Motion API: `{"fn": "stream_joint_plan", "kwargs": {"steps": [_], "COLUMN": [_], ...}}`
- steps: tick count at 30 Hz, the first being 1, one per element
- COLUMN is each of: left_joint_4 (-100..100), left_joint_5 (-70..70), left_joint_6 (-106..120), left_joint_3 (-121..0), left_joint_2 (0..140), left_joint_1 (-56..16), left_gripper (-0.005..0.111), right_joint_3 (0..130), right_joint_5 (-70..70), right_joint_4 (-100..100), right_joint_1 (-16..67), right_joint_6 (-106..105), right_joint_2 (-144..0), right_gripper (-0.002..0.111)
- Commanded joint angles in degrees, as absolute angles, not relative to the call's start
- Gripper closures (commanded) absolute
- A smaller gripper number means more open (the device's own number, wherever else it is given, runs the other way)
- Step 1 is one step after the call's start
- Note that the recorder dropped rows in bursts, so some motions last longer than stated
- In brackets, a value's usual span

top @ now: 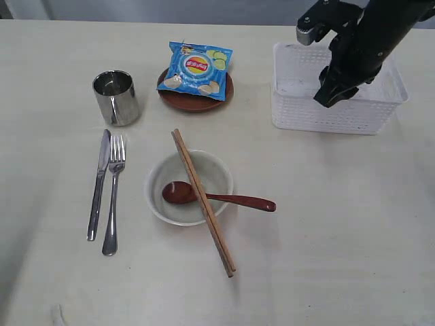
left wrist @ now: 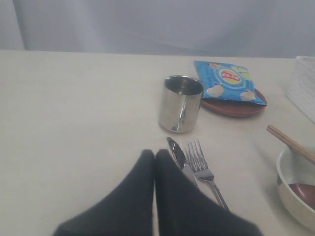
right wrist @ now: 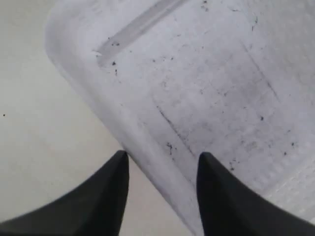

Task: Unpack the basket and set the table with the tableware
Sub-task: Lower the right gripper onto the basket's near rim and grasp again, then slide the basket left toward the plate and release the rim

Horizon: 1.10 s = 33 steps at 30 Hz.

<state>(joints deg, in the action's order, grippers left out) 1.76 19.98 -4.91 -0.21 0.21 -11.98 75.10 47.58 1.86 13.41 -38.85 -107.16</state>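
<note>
A: Start from the left. What's laid out?

B: The left gripper (left wrist: 155,156) is held well above the table (top: 353,244) with its 2 fingers pressed together, holding nothing, just short of the knife (top: 98,183) and fork (top: 113,197), which lie side by side. The cup (top: 115,97) stands upright beyond them. Next comes the plate (top: 194,105) with a chip bag (top: 199,69) on it. Then there is the bowl (top: 155,197), with the spoon (top: 238,201) resting in it and the 2 chopsticks (top: 204,204) laid across its rim.

A: And the basket?

B: The basket (top: 299,112) sits at the far right of the table, and what shows of its floor is bare. The right gripper (right wrist: 162,160) is over 1 wall, fingers spread either side of the rim, gripping nothing.

A: So which step is this?

B: I'd judge the unpacking done and the setting nearly so. Fingers astride the rim suggest the basket itself is next. That would call for lowering, closing on the wall and moving it aside without tipping it.

A: Anything you can't make out?

B: The left arm is absent from the exterior view. The right arm covers part of the basket there, and the wrist view shows only part of the floor, so a small leftover can't be ruled out. The bag hides most of the plate. I cannot tell whether the right fingers touch the rim.
</note>
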Motion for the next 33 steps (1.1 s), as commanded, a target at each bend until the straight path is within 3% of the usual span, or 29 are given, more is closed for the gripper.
{"fn": "stream_joint_plan", "kwargs": {"steps": [1, 7, 10, 20, 33], "left_joint_4": [1.72, 1.72, 1.72, 1.72, 1.72], "left_joint_5": [19.85, 19.85, 19.85, 19.85, 19.85], "left_joint_6": [-4.73, -4.73, -4.73, -4.73, -4.73], "left_joint_3": [0.00, 0.00, 0.00, 0.00, 0.00], "left_joint_2": [0.00, 0.00, 0.00, 0.00, 0.00], "left_joint_1": [-12.24, -12.24, -12.24, -12.24, -12.24], "left_gripper": [0.107, 0.107, 0.107, 0.107, 0.107], "right_joint_3": [74.90, 74.90, 76.54, 86.57, 87.55], "right_joint_5": [47.63, 47.02, 46.21, 41.51, 36.30], "right_joint_4": [3.14, 3.62, 6.70, 1.47, 6.04], "right_joint_1": [12.60, 12.60, 12.76, 21.06, 22.89], "right_joint_6": [-38.88, -39.13, -36.15, 19.10, 26.35], "right_joint_2": [-109.07, -111.67, -110.47, -114.51, -119.69], "right_gripper": [0.080, 0.085, 0.109, 0.109, 0.109]}}
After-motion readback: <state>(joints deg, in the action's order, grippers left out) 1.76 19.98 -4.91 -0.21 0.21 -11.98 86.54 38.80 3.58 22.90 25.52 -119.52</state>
